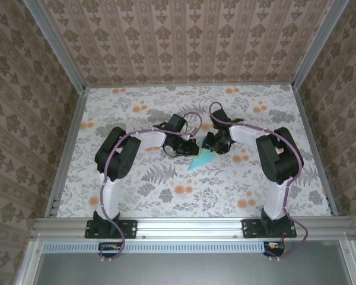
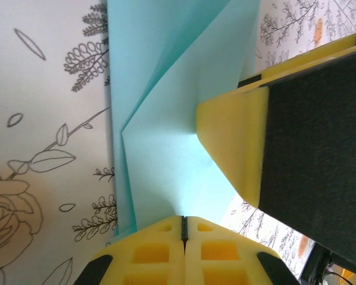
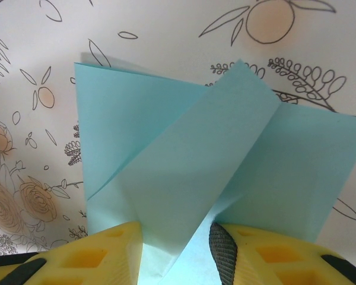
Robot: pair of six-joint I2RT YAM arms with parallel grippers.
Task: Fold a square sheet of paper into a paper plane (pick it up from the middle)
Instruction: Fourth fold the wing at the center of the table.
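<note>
Paper [image 1: 202, 159] is lying mid-tabletop [image 1: 136, 196] between the two grippers, partly folded. Diagonal creases and overlapping flaps are seen, and one end is narrowed to a point. A finished dart shape is not yet reached; further folds and flattening are judged outstanding. Left gripper [image 2: 183, 222] is noted with fingers pressed together at the paper's edge; whether paper is pinched cannot be told. Right gripper [image 3: 175, 233] stands apart, a raised flap between its fingers. No brand, label or writing is found.
</note>
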